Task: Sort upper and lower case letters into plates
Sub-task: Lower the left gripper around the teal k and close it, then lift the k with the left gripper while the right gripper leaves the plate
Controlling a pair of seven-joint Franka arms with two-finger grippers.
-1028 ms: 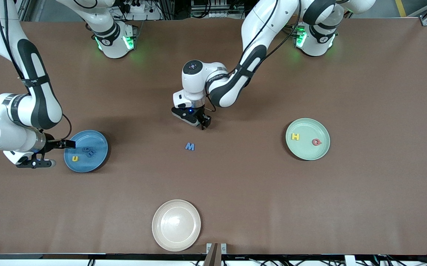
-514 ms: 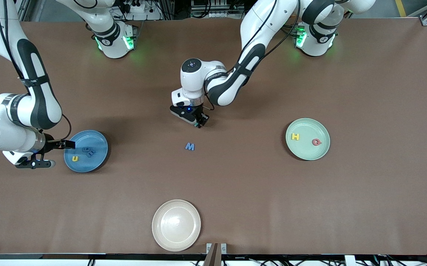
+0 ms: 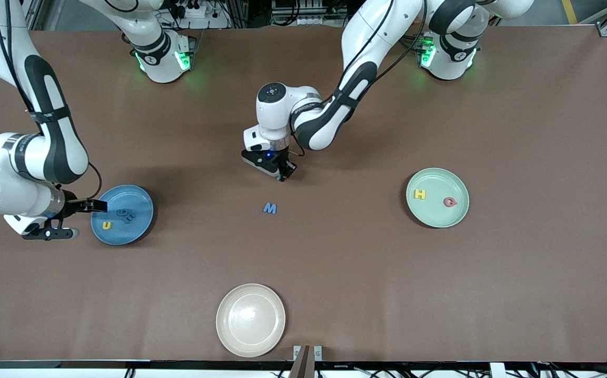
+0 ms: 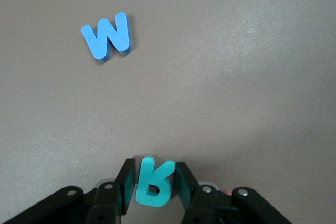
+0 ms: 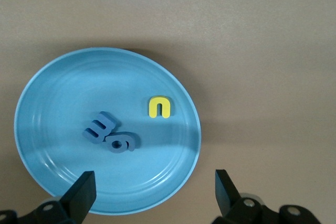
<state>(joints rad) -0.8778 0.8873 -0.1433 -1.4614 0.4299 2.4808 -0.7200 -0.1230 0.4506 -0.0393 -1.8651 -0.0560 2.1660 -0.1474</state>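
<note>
Left gripper (image 3: 283, 175), front view: positioned low over the brown table (image 3: 518, 289) near its middle, at a spot farther from the camera than the blue letter M (image 3: 270, 208). A second ago the jaws stood visibly apart over that spot; they have since drawn in, and a speck of teal shows between the tips. Right gripper (image 3: 89, 218) waits at the rim of the blue plate (image 3: 140, 226), fingers spread wide and empty, unchanged over the last second. Blue plate contents: a yellow lowercase letter (image 3: 106, 225) and two dark blue letters (image 3: 126, 214). The mint green plate (image 3: 455, 218), toward the left arm's end of the table, carries a yellow H (image 3: 419, 194) and a red Q (image 3: 449, 202). The cream plate (image 3: 251, 320) lies nearest the camera.

Left wrist view: both fingers (image 4: 126, 184) close on the flanks of a teal letter (image 4: 153, 183) lying flat, probably a capital R. The M lies flat, well apart.

Right wrist view: fingertips (image 5: 83, 193) straddle the blue plate edge, nothing between them.

Assessment: the closure indicates a grasp still in progress. If the letter is a capital, its destination is the mint green plate. M remains unsorted.
</note>
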